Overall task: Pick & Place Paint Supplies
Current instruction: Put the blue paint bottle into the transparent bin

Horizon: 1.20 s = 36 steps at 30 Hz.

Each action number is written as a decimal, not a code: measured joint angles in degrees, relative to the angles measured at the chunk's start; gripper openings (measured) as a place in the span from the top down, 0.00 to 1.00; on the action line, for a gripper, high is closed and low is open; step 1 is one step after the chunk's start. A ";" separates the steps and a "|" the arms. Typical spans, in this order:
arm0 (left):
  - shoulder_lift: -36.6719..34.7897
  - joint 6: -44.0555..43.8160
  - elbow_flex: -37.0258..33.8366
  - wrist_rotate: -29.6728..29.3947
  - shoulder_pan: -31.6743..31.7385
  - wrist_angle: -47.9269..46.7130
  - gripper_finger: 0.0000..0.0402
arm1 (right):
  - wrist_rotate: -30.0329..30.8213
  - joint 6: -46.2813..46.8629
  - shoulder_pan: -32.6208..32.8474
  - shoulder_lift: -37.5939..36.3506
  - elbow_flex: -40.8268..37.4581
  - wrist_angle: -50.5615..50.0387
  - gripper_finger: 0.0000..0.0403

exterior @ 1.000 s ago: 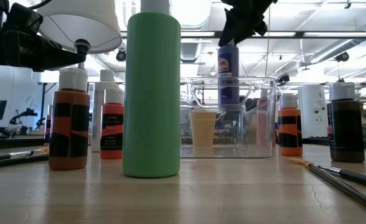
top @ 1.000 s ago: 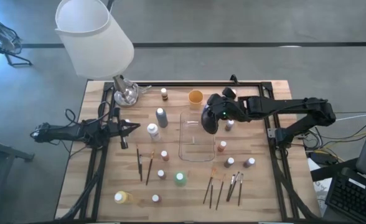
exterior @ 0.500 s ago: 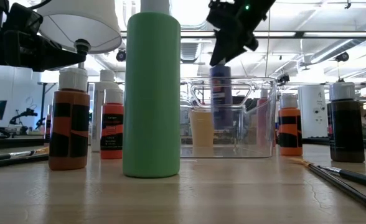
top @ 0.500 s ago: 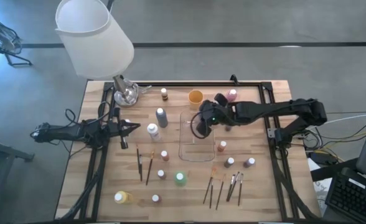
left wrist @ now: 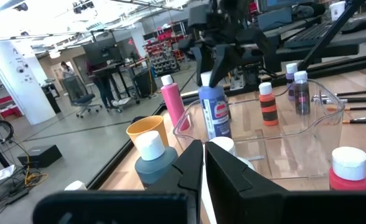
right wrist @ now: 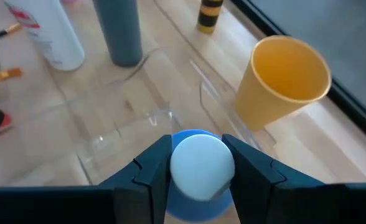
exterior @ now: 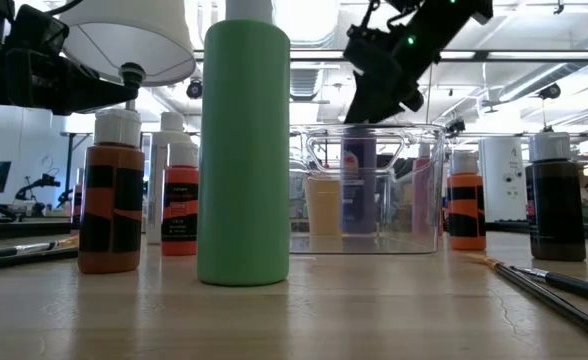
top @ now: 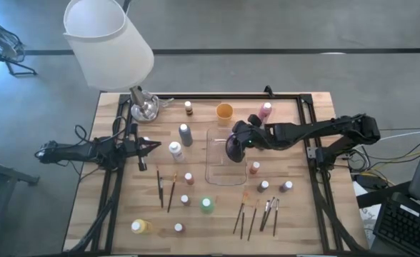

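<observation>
Your blue paint bottle [left wrist: 215, 115] stands upright inside the clear tray [top: 223, 175], at the end nearest the orange cup [top: 224, 111]. Its white cap [right wrist: 201, 163] sits clamped between the fingers of your right claw [top: 233, 145], which is closed on it from above. A pink bottle [top: 266, 110] stands beyond the tray, and a green bottle [top: 207, 205] and brushes [top: 253, 214] sit on the worktop [top: 117, 214] outside it. Your left claw [top: 151, 146] waits at the worktop's left edge, fingers pressed together and holding nothing.
</observation>
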 joint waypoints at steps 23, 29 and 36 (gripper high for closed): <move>0.00 0.02 -0.01 -0.01 -0.01 0.00 0.94 | -3.21 -1.25 -5.05 -0.52 -3.46 3.37 0.66; 0.00 0.02 0.00 0.00 -0.01 0.00 0.94 | -3.19 -1.57 -5.10 -0.39 -3.19 2.80 0.53; 0.00 0.00 -0.01 0.00 -0.01 0.00 0.94 | -3.17 -1.55 -5.10 -0.28 -1.82 0.32 0.45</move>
